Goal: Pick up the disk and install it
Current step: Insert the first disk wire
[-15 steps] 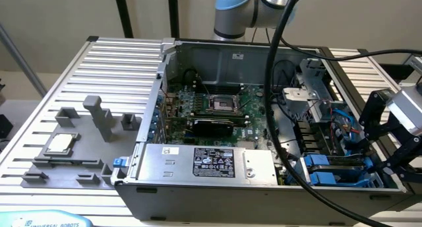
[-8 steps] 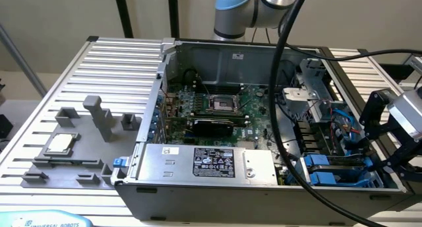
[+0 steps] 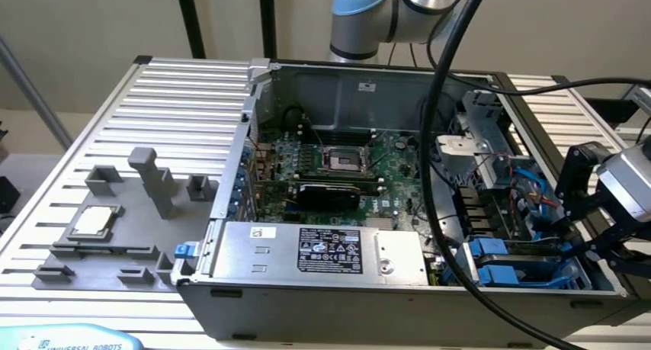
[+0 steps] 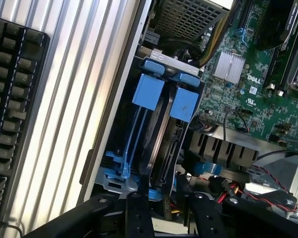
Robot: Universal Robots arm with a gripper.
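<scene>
The gripper, its jaws parted and grasping nothing, hangs at the open computer case's corner on the exterior view's right, just above the disk seated upright in its blue-bracketed drive bay.

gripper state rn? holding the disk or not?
End effector: open and empty. It sits at the drive bay of the computer case, right by the disk in its blue carrier.
</scene>
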